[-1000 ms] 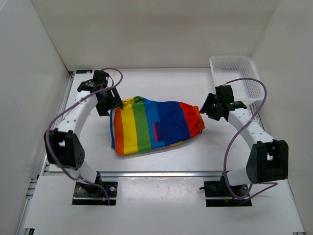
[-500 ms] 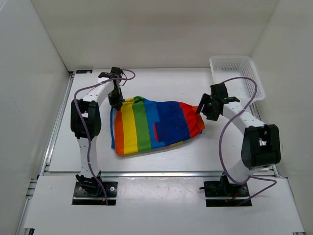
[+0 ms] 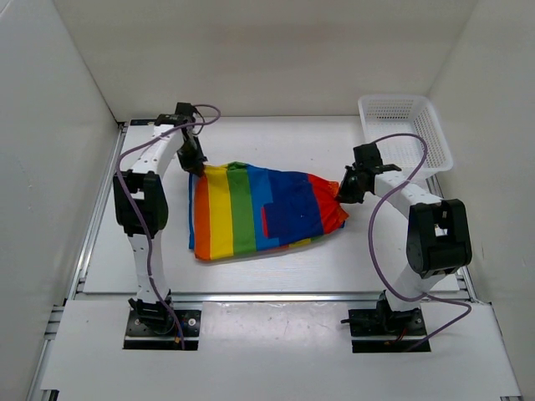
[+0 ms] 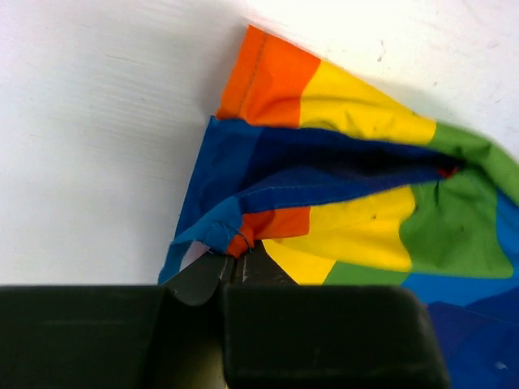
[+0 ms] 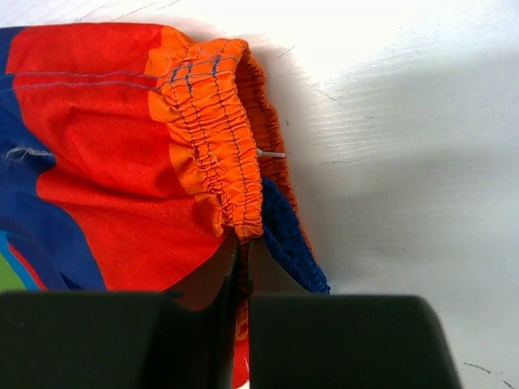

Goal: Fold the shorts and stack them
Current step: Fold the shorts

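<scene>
Within the last second both arms have closed on the shorts lying mid-frame: the left gripper now pinches the upper-left hem corner, the right gripper the orange waistband at right. A fold looks ready to start; bare table lies above, with the basket well apart at upper right

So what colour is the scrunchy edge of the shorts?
Orange waistband, best seen in right wrist view.

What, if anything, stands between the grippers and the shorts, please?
Nothing visible: the left gripper is shut on the shorts at their far-left corner, the right gripper on the orange waistband. The basket sits apart.
</scene>
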Available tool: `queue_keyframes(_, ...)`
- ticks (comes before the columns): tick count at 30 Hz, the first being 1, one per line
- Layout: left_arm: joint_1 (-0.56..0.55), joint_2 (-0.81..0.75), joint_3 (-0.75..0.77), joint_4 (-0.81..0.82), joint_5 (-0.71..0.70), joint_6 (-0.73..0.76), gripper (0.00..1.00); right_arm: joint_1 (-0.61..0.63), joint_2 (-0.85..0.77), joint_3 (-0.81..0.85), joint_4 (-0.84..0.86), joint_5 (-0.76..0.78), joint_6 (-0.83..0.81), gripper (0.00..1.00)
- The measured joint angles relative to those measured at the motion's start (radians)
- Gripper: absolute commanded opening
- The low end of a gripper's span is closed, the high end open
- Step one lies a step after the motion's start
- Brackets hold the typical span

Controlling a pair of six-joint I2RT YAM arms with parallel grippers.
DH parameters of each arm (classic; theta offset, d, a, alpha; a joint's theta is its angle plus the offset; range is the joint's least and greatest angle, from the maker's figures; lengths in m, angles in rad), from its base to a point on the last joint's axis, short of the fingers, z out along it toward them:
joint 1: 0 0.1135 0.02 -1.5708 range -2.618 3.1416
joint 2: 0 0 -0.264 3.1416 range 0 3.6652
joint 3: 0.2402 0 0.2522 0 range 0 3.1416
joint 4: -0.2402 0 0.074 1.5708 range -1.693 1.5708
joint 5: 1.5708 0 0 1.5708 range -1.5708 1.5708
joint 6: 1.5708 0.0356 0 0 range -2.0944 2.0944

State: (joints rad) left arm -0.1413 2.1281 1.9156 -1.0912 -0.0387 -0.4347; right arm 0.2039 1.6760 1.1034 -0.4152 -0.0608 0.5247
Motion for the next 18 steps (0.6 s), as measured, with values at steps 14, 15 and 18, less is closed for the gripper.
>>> queue_keyframes(14, 0.152, 0.231, 0.225, 0.006, 0.322, -0.02, 0.6, 0.019, -0.002, -0.023, 0.022, 0.066, 0.0, 0.36)
queue_keyframes(15, 0.151, 0.257, 0.226, 0.004, 0.327, -0.017, 0.69, 0.019, -0.002, -0.023, 0.023, 0.064, -0.004, 0.49)
queue_keyframes(18, 0.153, 0.293, 0.226, -0.017, 0.327, -0.026, 0.98, 0.021, -0.003, -0.023, 0.02, 0.06, -0.024, 0.81)
